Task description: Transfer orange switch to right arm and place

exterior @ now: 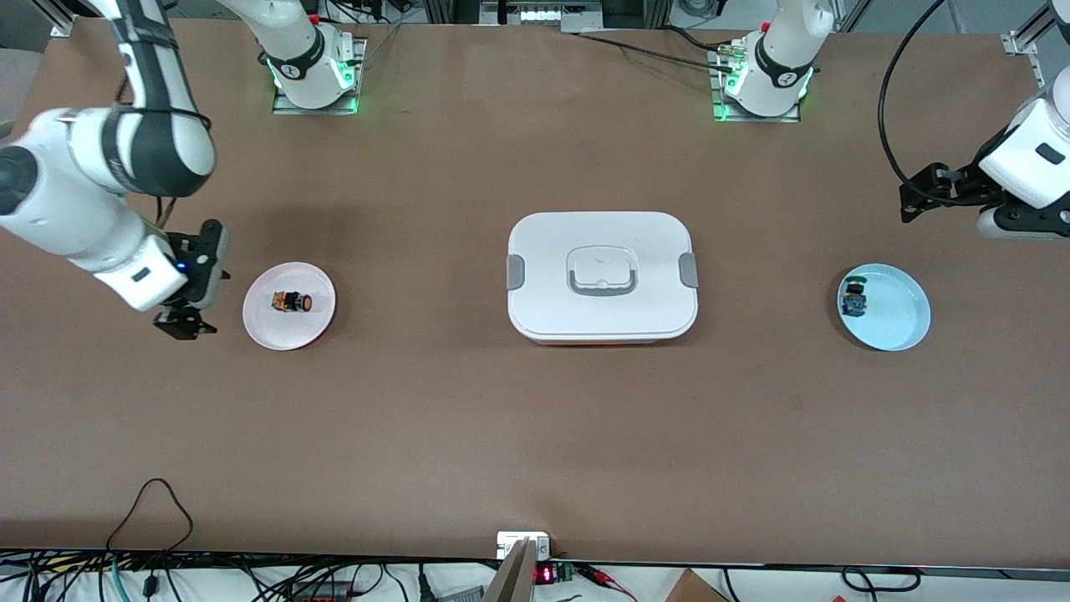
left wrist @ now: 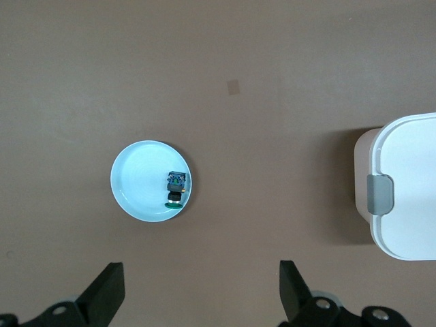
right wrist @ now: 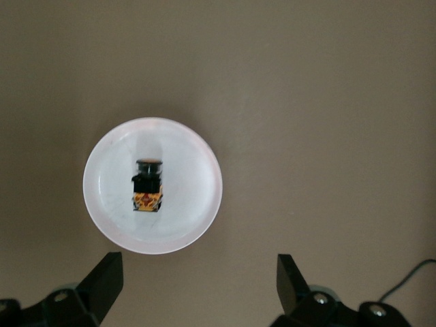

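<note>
The orange switch (exterior: 291,302) lies on its side in a pink plate (exterior: 288,332) toward the right arm's end of the table. In the right wrist view the switch (right wrist: 148,185) lies in the middle of the plate (right wrist: 187,208). My right gripper (exterior: 188,323) is open and empty, over the bare table just beside the pink plate; its own view shows it (right wrist: 199,259) wide open. My left gripper (exterior: 913,199) is open and empty over the left arm's end of the table, near a blue plate; its own view shows it (left wrist: 201,269) wide open.
A white lidded box (exterior: 602,276) with grey latches stands mid-table; its edge shows in the left wrist view (left wrist: 409,197). A blue plate (exterior: 907,322) holds a small blue-and-green switch (exterior: 854,299), seen also in the left wrist view (left wrist: 176,187). Cables run along the table's near edge.
</note>
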`<state>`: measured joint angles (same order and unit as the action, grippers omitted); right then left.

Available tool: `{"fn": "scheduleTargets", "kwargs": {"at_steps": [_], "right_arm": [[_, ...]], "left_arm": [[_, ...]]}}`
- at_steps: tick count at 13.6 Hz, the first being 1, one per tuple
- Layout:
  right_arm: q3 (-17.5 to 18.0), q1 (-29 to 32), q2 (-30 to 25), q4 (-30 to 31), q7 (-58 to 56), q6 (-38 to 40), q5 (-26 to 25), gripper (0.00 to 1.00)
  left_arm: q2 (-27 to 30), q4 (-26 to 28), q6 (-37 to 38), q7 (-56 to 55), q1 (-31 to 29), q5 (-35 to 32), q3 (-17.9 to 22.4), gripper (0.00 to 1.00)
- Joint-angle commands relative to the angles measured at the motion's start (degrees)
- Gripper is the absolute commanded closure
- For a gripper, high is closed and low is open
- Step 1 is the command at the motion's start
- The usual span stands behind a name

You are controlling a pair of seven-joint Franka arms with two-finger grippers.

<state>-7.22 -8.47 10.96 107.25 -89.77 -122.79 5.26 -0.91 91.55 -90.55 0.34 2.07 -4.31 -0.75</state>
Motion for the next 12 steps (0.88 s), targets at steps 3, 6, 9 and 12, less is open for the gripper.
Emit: {"fn": "scheduleTargets", "kwargs": {"at_steps": [3, 6, 9, 12], "right_arm": [[0.2, 0.3, 1.0, -9.4, 19.3, 8.3, 5.8, 0.0], [0.3, 0.1, 0.8, -10.8, 39.6, 11.9, 5.6, 0.0], [0.3, 0.2, 0.9, -10.9, 54.2, 16.9, 6.2, 0.0], [0.4, -0.7, 0.6, -11.1, 71.5, 23.1, 6.3, 0.0]], "left_arm": [[0.8, -0.1, 0.6, -0.4, 0.8, 0.9, 0.5, 0.0], [0.9, -0.1, 1.1, -0.5, 0.8, 0.9, 0.5, 0.0], [0.9, -0.1, 1.5, -0.5, 0.7, 0.9, 0.5, 0.0], [0.9, -0.1, 1.6, -0.4, 0.6, 0.9, 0.5, 0.0]]}}
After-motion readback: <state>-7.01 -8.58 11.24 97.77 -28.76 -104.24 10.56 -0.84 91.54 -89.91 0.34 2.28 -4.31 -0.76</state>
